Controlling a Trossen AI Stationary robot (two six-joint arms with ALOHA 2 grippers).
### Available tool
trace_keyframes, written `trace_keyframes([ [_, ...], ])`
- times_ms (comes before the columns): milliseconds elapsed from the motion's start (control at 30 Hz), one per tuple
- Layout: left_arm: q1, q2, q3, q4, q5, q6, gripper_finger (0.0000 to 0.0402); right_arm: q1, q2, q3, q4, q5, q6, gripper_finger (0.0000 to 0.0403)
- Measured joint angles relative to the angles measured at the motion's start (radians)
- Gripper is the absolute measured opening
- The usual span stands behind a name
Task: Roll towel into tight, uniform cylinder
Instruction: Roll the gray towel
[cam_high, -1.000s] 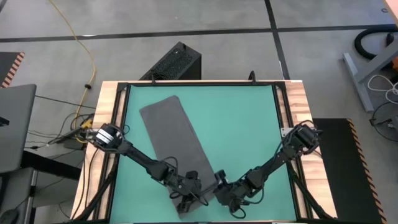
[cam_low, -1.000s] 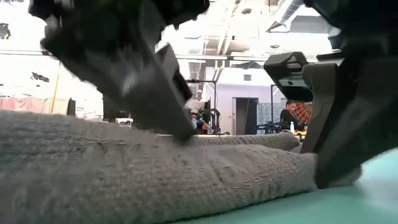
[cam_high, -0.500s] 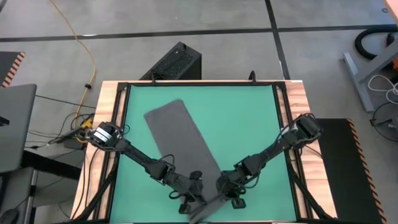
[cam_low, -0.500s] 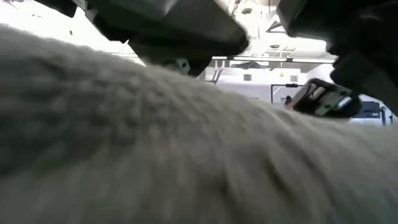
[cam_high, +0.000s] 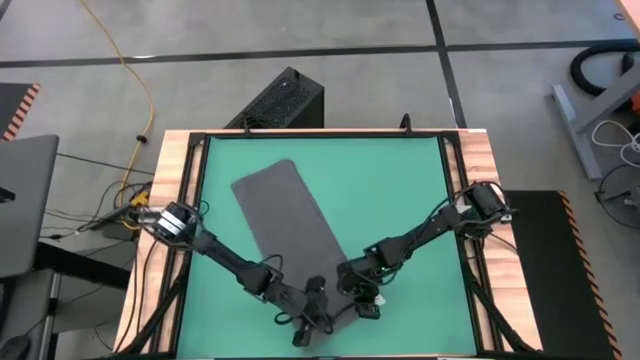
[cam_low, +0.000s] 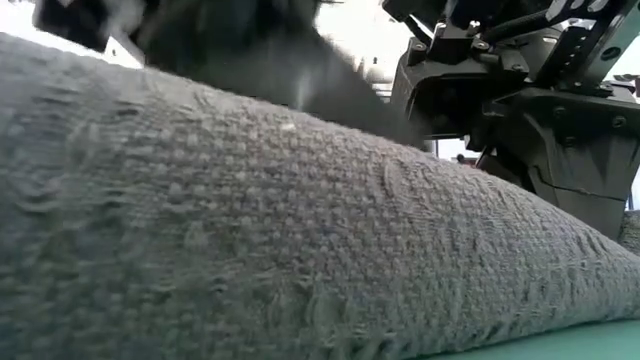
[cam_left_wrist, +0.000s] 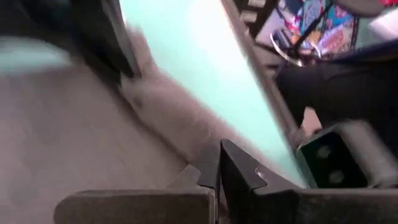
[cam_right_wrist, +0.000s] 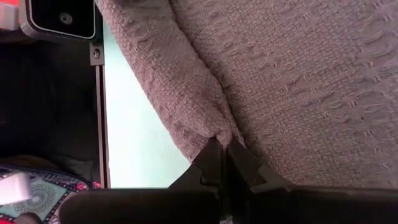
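The dark grey towel (cam_high: 285, 220) lies flat and slanting on the green table mat, its far end at the far left and its near end by the near edge. Both grippers are at that near end. My left gripper (cam_high: 318, 312) is shut, empty, above the towel's near left part, and my right gripper (cam_high: 352, 292) is shut on its near right part. In the low view the raised near end (cam_low: 260, 220) fills the picture, with my right gripper (cam_low: 500, 100) behind it. The white tag is not in view. My left gripper holds nothing between its two shut fingers over the towel's near end (cam_left_wrist: 186, 146), coming in from the far left. The cloth there is bunched into a ridge; one layer or several, I cannot tell. My right gripper pinches a fold of the towel (cam_right_wrist: 214, 127) at its near right edge between its two fingertips (cam_right_wrist: 245, 165). It comes slanting from the far right. The fold stands up as a ridge off the flat cloth beside it.
The table's raised black rim and wooden border (cam_high: 470, 200) run round the green mat (cam_high: 390, 190). The mat's far and right parts are bare. A black box (cam_high: 280, 100) stands on the floor beyond the far edge.
Both grippers, shut at the towel's near end, have risen a little. The near end has risen and bunched up in front of the low camera. The far end has slid slightly toward the right.
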Motion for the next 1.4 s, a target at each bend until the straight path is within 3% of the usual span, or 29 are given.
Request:
trace_keyframes([
  [300, 0.000, 0.075, 0.018, -0.012, 0.037, -0.034, 0.0000, 0.000, 0.000, 0.000, -0.007, 0.005, 0.007, 0.0028],
  [700, 0.002, 0.074, 0.019, -0.071, -0.007, -0.037, 0.0000, -0.015, -0.069, -0.002, -0.102, 0.015, -0.065, 0.0135],
  [933, 0.005, 0.117, 0.021, -0.044, -0.015, -0.082, 0.0000, -0.007, -0.178, -0.002, -0.189, 0.038, -0.115, 0.0161],
  [1067, 0.007, 0.147, 0.021, -0.013, -0.015, -0.083, 0.0000, 0.037, -0.237, -0.003, -0.199, 0.138, -0.194, 0.0163],
  [1167, 0.010, 0.147, 0.022, -0.023, -0.014, -0.082, 0.0000, 0.131, -0.251, -0.001, -0.141, 0.241, -0.292, 0.0161],
  [1400, 0.034, 0.146, 0.021, -0.032, 0.026, -0.068, 0.0000, 0.317, -0.143, -0.001, 0.028, 0.658, -0.472, 0.0158],
])
